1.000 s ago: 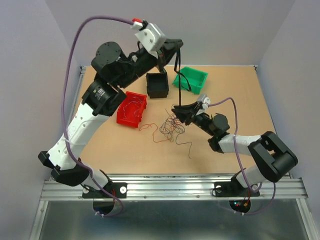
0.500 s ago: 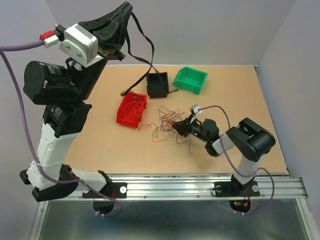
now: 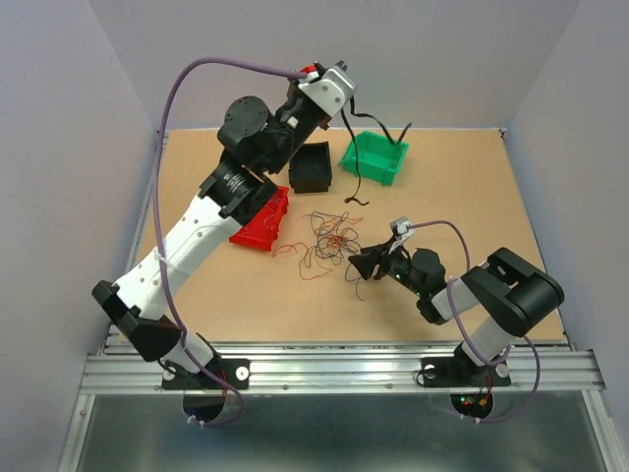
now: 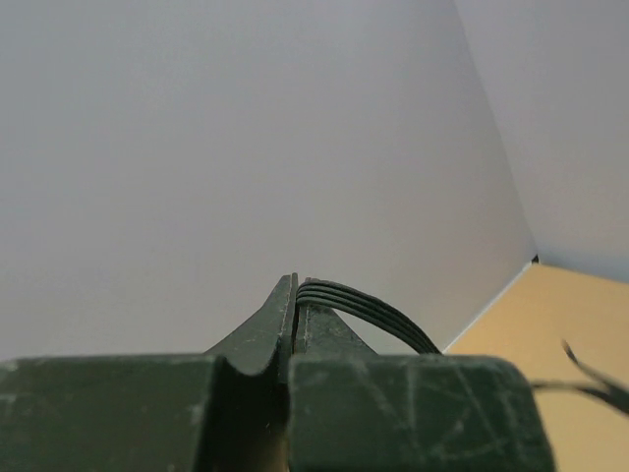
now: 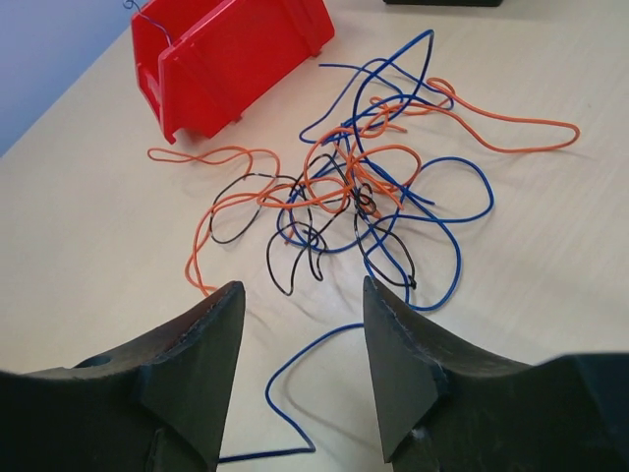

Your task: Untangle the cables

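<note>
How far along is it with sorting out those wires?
Early on, I'd say. Done: several thin wires lying in the red bin. In hand: the left pincer is shut on a flat black ribbon, held high. Left: orange, blue and black wires lie knotted on the table, the open right pincer empty beside them.

Both arms black and white. The left arm (image 3: 192,236) has white link shells, round black joint housings and small white print on one joint. The left lavender cable (image 3: 211,61) ends at a red plug (image 3: 312,71) beside the white wrist block (image 3: 332,87). The right arm (image 3: 521,300) is mostly black with a white forearm shell, plus the right lavender cable (image 3: 437,224). Thin coloured wires (image 3: 470,401) at its base. The left gripper (image 4: 294,287) and right gripper (image 5: 303,295) have dark, tapered, scuffed fingers.
</note>
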{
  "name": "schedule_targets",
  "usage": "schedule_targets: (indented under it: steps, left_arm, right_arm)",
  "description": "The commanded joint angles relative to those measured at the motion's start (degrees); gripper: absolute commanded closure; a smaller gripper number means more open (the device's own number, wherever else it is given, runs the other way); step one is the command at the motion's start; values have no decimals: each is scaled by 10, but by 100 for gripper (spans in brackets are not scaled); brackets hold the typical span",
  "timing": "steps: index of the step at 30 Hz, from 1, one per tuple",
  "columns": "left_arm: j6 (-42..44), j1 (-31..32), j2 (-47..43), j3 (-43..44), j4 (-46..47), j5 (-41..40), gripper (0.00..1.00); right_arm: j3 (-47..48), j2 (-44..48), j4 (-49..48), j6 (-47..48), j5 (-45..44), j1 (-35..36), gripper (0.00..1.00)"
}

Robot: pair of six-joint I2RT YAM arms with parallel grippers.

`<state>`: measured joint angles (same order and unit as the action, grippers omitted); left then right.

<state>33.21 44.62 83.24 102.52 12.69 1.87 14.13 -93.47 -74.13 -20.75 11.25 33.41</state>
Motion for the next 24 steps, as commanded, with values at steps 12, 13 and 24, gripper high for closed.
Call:
schedule_targets:
  steps: [12,13,24]
  left_arm:
    - [-18,-134,108,26,126,77,100]
    - [-21,-140,117,29,128,88,100]
    - [-49,-231,203,-22,168,149,100]
  right_arm:
    - [-70,55,-298,-6,-25,3,41]
    - [-70,54,-299,-8,-25,3,41]
    - [-62,51,-299,-21,-5,3,41]
